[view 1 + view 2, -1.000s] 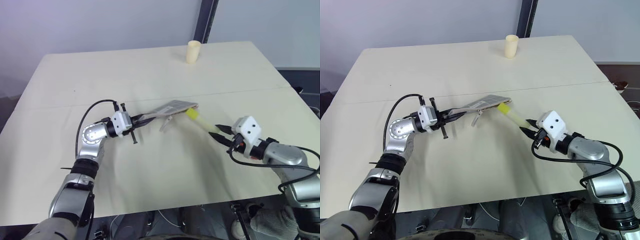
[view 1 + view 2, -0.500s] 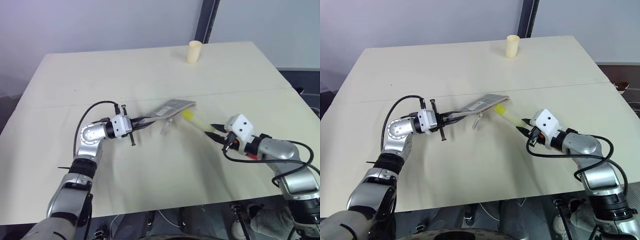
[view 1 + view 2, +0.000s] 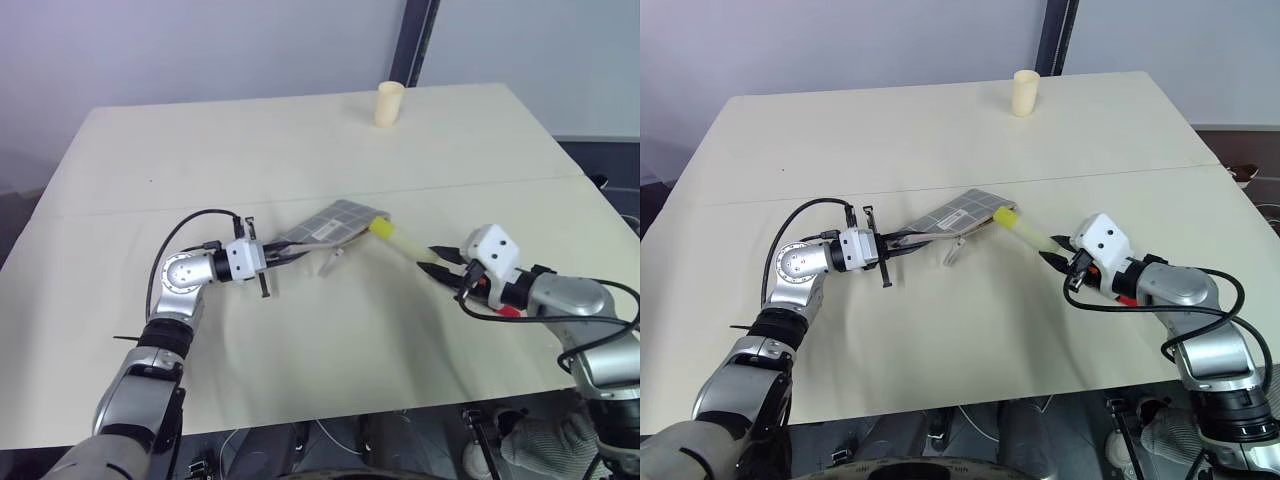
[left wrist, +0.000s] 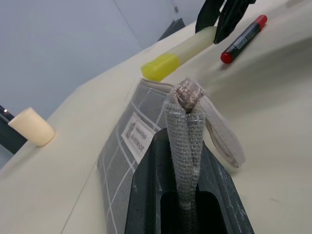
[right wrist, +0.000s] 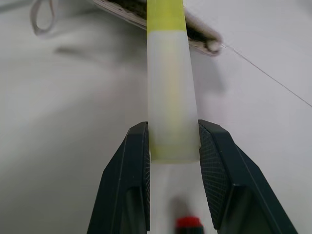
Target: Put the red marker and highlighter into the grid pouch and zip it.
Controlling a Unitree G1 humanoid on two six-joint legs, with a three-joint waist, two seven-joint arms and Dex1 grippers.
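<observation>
The grid pouch [image 3: 338, 220], grey with white lines and a white label [image 4: 138, 132], hangs tilted above the table. My left gripper [image 3: 282, 255] is shut on its near end, with the fabric [image 4: 185, 131] pinched between the fingers. A pale pull loop [image 3: 328, 258] dangles under the pouch. My right gripper [image 5: 173, 134] is shut on the highlighter [image 5: 169, 92] at its pale rear. The yellow cap [image 3: 380, 228] sits at the pouch's open far end [image 5: 197, 33]; whether it is inside I cannot tell. The red marker [image 4: 243, 39] lies on the table under my right wrist.
A cream cylinder cup [image 3: 389, 103] stands at the far side of the cream table [image 3: 300, 340]. The table's near edge runs just below both arms, and a dark post [image 3: 412, 40] rises behind the far edge.
The left wrist has tilted a little and the pouch sits slightly lower. The right gripper nudged the highlighter toward the pouch and back; its cap remains at the pouch's open end.
</observation>
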